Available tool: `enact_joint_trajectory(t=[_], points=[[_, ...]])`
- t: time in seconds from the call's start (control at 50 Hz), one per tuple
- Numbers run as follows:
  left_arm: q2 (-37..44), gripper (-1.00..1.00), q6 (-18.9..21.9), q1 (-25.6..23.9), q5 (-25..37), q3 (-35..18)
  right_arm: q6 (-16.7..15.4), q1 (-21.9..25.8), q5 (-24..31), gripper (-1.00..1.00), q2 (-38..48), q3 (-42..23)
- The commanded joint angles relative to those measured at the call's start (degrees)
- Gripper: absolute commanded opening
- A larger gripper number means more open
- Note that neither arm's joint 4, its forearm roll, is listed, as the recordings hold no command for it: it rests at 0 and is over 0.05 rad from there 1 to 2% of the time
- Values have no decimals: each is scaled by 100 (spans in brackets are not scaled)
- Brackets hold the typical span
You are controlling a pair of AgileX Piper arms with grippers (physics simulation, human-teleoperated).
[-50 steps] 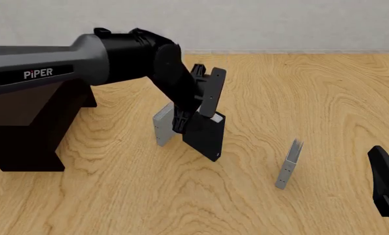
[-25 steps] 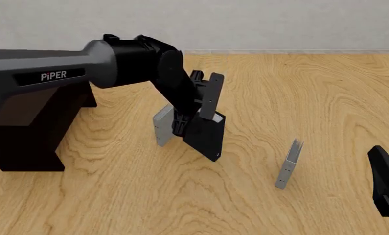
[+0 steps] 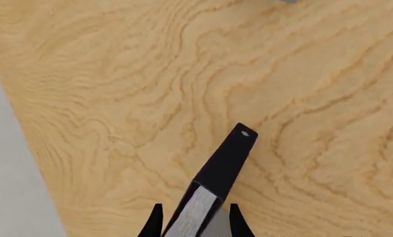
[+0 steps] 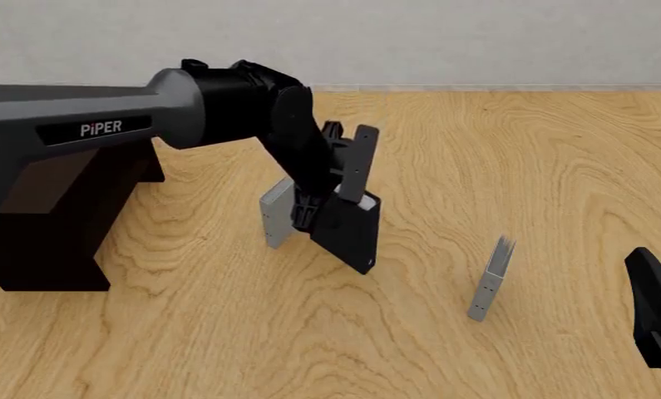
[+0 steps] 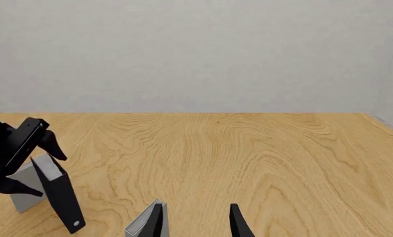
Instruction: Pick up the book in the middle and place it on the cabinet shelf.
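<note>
The black book point(image 4: 350, 234) with a white page edge is tilted in the middle of the table, its lower corner close to the wood. My left gripper point(image 4: 330, 196) is open around its upper end. In the left wrist view both fingertips point(image 3: 156, 220) flank the book point(image 3: 224, 163), with the gripper point(image 3: 195, 224) still open around it. The dark brown cabinet shelf point(image 4: 41, 224) stands at the left, partly behind my left arm. My right gripper point(image 4: 658, 312) stays at the lower right, open point(image 5: 196, 222) and holding nothing.
A smaller grey book point(image 4: 274, 213) stands just left of and behind the black book. A thin grey book point(image 4: 491, 278) stands to the right, near my right gripper's finger point(image 5: 142, 223). A grey wall bounds the table's far edge.
My left arm has shifted slightly to the right and the black book has stayed in about the same place. The right gripper and both grey books have not moved.
</note>
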Motion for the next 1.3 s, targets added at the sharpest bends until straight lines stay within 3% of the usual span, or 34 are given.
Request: enact_joint_trajectory(t=[0.02, 0.14, 0.16, 0.32, 0.64, 0.76, 0.88, 1.18, 1.3], points=[[80, 100, 111, 81, 215, -24, 3, 0, 0, 100, 0, 0], [5, 100, -10, -35, 391, -98, 1, -1, 0, 100, 1, 0], [-31, -100, -4, -63, 405, -93, 0, 0, 0, 100, 0, 0], [11, -100, 214, 118, 308, -262, 0, 1, 0, 100, 0, 0], [-134, -100, 686, 276, -161, -122, 0, 1, 0, 100, 0, 0], [-274, -100, 519, 78, -296, -95, 0, 1, 0, 100, 0, 0], [-511, -100, 447, -150, -409, 301, 2, -1, 0, 100, 0, 0], [-938, -100, 303, -385, -308, 267, 0, 0, 0, 100, 0, 0], [-1329, -100, 538, -404, -850, 845, 1, 0, 0, 100, 0, 0]])
